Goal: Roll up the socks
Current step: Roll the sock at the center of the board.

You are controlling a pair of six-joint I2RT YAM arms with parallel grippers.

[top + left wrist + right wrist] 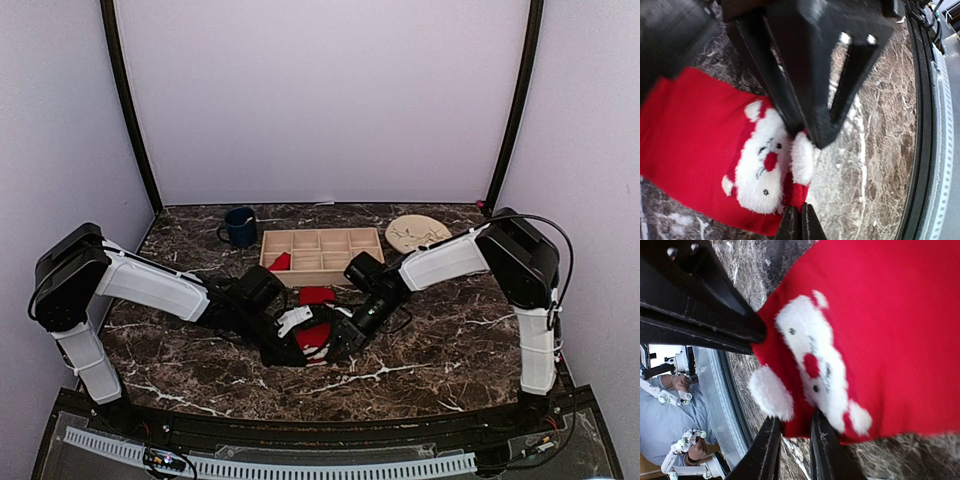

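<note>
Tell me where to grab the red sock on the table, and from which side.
Pinch the sock at its near end edge, just past the white Santa print, coming in low from the arms' side of the marble table. It is bunched up between the grippers, and the left one is already closed on that near edge.

No legible text, labels, numbers; sock (690, 130) print pictorial only.

Left arm (150, 285) and right arm (440, 262) meet low; left gripper (800, 216) closed; right gripper (795, 424) slightly parted.
</note>
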